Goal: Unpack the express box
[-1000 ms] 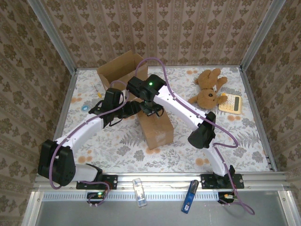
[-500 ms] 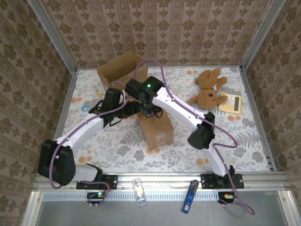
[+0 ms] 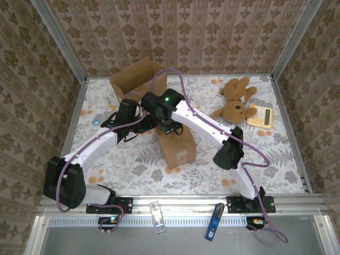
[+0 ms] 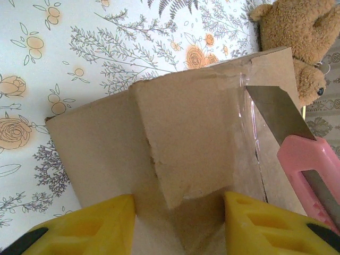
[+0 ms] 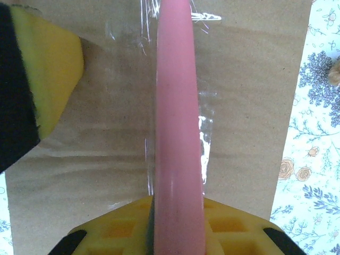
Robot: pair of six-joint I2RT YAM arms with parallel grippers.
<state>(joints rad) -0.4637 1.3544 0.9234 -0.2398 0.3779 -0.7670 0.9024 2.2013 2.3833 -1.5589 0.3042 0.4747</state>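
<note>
Change: right gripper (image 5: 178, 226), clenched on pink knife (image 5: 178, 133), edges toward 7 o'clock along tape seam (image 4: 249, 125).
Left gripper (image 4: 178, 207): partly open at express box (image 3: 175, 146) end.
Meaning: seam probably being slit; flaps unopened.

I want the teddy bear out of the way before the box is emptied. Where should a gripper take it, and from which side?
Take the teddy bear across its plump middle, coming straight down from above. It lies flat and sprawled, so no edge offers itself sideways, and the soft body should squash into a hold. Keep the jaws off the calculator lying against it.
</note>
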